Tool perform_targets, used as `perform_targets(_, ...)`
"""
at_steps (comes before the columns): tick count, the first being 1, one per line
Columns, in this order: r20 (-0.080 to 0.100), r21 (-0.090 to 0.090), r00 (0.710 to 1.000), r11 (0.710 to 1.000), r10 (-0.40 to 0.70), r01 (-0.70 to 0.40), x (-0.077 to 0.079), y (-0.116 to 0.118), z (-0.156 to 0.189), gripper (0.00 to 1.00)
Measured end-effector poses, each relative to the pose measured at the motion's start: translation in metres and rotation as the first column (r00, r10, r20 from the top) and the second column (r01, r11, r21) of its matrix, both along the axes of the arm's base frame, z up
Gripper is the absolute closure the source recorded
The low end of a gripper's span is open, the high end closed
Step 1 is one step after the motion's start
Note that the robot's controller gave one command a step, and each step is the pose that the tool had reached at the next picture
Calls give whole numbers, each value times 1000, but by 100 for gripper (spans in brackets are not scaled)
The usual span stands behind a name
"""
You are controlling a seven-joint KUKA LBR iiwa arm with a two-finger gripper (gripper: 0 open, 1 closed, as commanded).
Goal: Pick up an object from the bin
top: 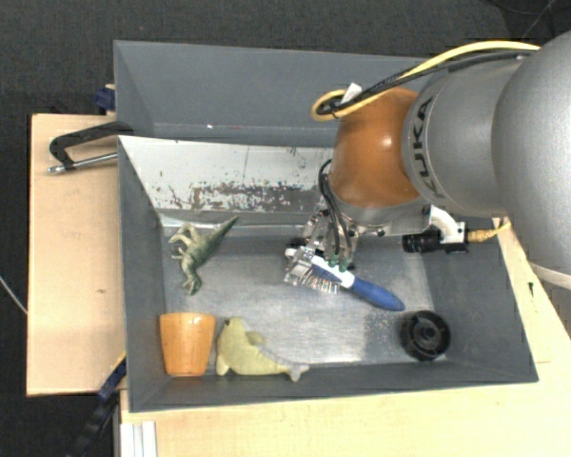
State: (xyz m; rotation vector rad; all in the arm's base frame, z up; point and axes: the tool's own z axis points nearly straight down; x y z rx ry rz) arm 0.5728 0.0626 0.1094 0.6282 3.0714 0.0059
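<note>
My gripper [327, 248] hangs low in the middle of the bin, under the arm's orange cover. Its tip is right above the white bristle head of a brush with a blue handle [373, 294]. The brush lies flat on the bin floor, its handle pointing to the lower right. Whether the gripper touches the bristles I cannot tell. A black round knob-like part [424, 335] lies near the front right corner.
A green toy dinosaur [196, 248] lies at the left by the back wall. An orange cup [187, 343] lies in the front left corner, with a pale yellow-green toy fish [251, 355] beside it. The arm covers the bin's right back part.
</note>
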Motion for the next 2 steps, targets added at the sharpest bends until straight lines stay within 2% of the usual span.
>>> perform_targets(2, -1, 0, 1000, 1000, 4, -4, 2, 2, 43, 100)
